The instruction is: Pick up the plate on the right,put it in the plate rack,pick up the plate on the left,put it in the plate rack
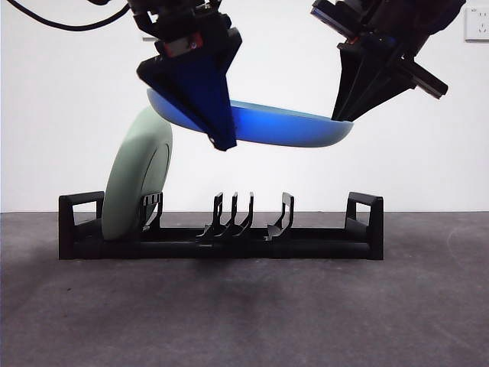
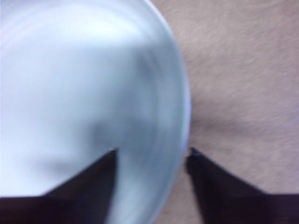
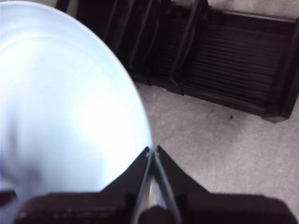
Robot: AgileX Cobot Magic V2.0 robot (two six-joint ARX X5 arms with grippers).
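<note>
A blue plate (image 1: 283, 122) hangs nearly level in the air above the plate rack (image 1: 306, 246). My right gripper (image 3: 153, 149) is shut on its rim; in the front view it (image 1: 342, 119) pinches the plate's right edge. My left gripper (image 2: 153, 153) is open and straddles the rim of the blue plate (image 2: 84, 84), one jaw over the plate's face and one outside it; in the front view it (image 1: 221, 141) crosses the plate's left part. A pale green plate (image 1: 134, 180) stands on edge in the rack's left end. The rack (image 3: 233, 60) lies beyond the held plate (image 3: 65, 107).
The rack stands on a dark grey table (image 1: 244, 313) before a white wall. Its middle prongs (image 1: 233, 214) and right-hand slots are unoccupied. A wall socket (image 1: 477, 27) shows at the top right.
</note>
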